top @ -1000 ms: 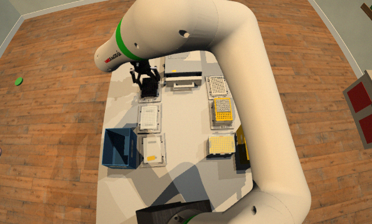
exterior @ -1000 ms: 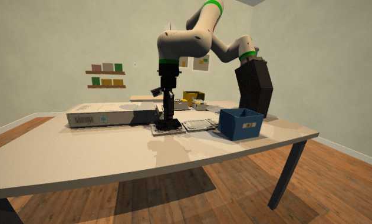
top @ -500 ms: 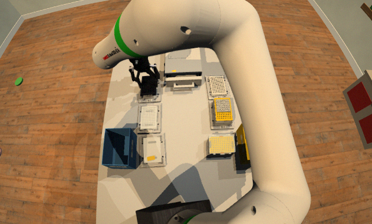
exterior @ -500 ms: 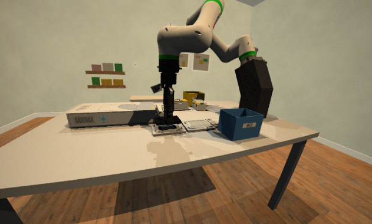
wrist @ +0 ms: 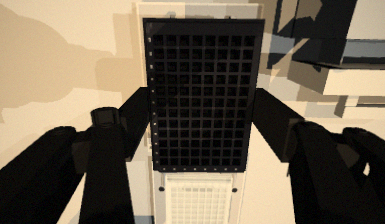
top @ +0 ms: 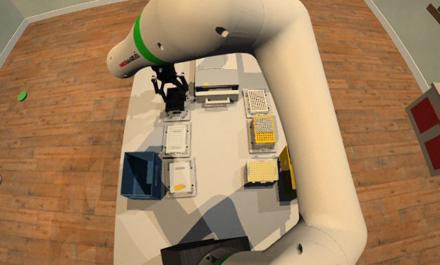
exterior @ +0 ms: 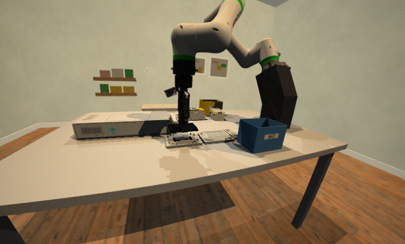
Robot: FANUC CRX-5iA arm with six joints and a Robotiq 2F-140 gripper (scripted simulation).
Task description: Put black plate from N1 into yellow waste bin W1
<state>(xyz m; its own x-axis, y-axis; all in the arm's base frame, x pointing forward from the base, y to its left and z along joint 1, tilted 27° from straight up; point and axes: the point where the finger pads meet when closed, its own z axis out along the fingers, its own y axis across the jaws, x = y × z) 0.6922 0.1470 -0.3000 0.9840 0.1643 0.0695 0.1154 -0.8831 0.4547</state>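
Note:
The black plate (top: 175,98) is a dark well grid held between my gripper's (top: 171,91) fingers, a little above the work nest N1 (top: 177,115) at the bench's far left. In the wrist view the black plate (wrist: 204,95) fills the middle, with my gripper's (wrist: 203,120) fingers pressed on its two long sides. From the side the black plate (exterior: 180,128) hangs just over the nest (exterior: 182,140). The yellow waste bin W1 (top: 287,172) stands at the right bench edge, partly hidden by my arm; it also shows in the side view (exterior: 210,105).
A blue bin (top: 141,175) stands at the left edge. A white plate (top: 176,139) and a lidded plate (top: 180,176) sit in nests in front of N1. A grey box device (top: 216,81) is right of the gripper. A white plate (top: 257,101), a yellow rack (top: 263,130) and a yellow plate (top: 261,171) line the right side.

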